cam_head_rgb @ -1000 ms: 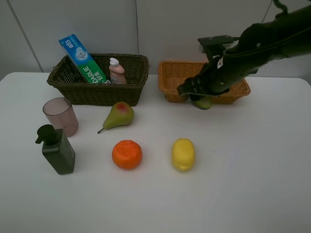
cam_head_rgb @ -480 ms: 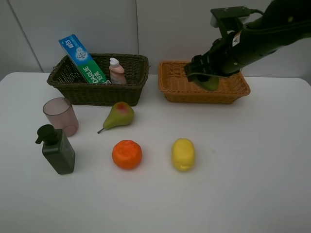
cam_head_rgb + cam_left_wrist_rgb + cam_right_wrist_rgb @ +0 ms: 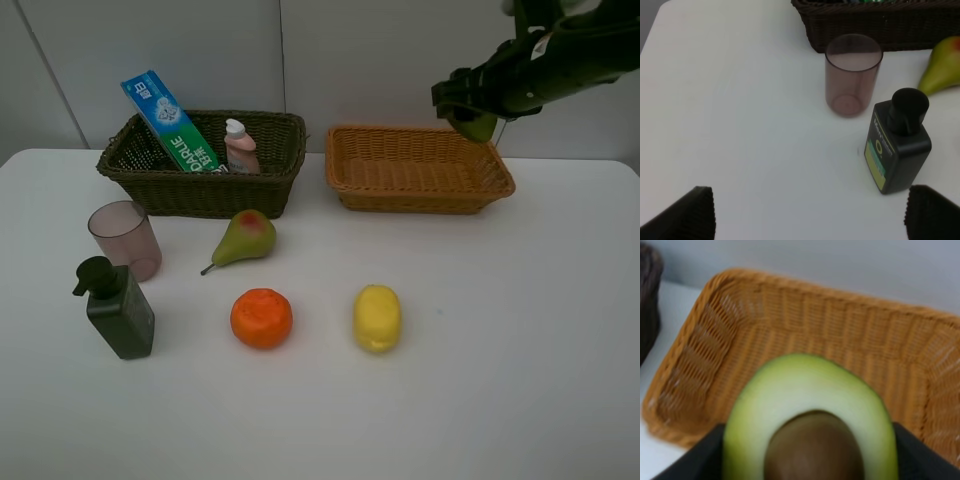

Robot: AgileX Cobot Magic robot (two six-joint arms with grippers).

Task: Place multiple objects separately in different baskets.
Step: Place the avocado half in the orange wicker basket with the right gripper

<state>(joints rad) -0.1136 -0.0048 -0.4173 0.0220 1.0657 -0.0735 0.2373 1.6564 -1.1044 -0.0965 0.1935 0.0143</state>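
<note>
My right gripper (image 3: pixel 470 108) is shut on the avocado half (image 3: pixel 475 124), held in the air over the far right part of the light orange basket (image 3: pixel 420 200). The right wrist view shows the avocado half (image 3: pixel 810 395) cut face up above that basket (image 3: pixel 790 315). The dark basket (image 3: pixel 130 165) holds the toothpaste box (image 3: pixel 170 122) and the small pink bottle (image 3: pixel 240 147). Pear (image 3: pixel 245 238), orange (image 3: pixel 261 318), lemon (image 3: pixel 377 318), pump bottle (image 3: pixel 118 310) and pink cup (image 3: pixel 125 240) stand on the table. My left gripper (image 3: pixel 810 200) is open, near the pump bottle (image 3: pixel 897 147) and cup (image 3: pixel 852 75).
The white table (image 3: pixel 520 350) ends at a grey wall behind both baskets. The pear (image 3: pixel 942 65) lies just in front of the dark basket (image 3: pixel 880 30). The left arm is out of the exterior high view.
My right gripper has risen and moved back and to the right with the avocado half, from in front of the orange basket to above its far right part. Nothing else moved.
</note>
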